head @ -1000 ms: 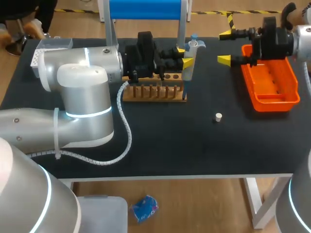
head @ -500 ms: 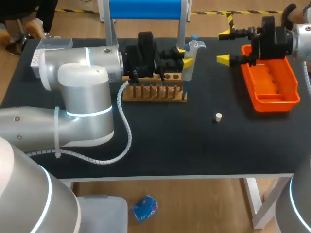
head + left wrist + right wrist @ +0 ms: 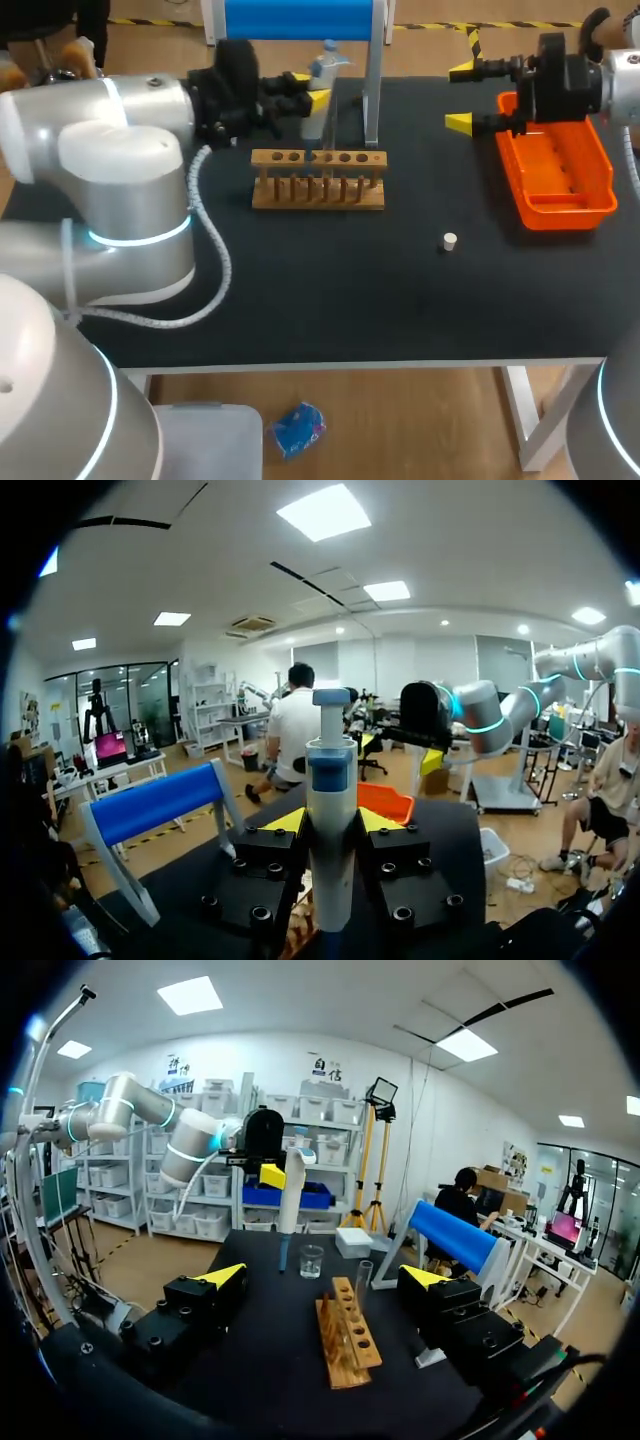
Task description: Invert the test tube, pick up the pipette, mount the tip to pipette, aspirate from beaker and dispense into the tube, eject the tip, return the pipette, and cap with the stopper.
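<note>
Left jaws clench the pipette [image 3: 326, 68] upright above the rack [image 3: 318, 180], likely ready for tip mounting; right jaws stand released near the tray [image 3: 560, 180], out of the way.

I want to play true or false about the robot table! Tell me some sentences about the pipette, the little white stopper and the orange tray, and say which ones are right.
1. The left gripper is shut on the pipette. True.
2. The white stopper lies inside the orange tray. False: it sits on the black table, apart from the tray.
3. The right gripper is open with nothing in it. True.
4. The pipette stands in a hole of the wooden rack. False: the left gripper holds it up in the air, apart from the rack.
</note>
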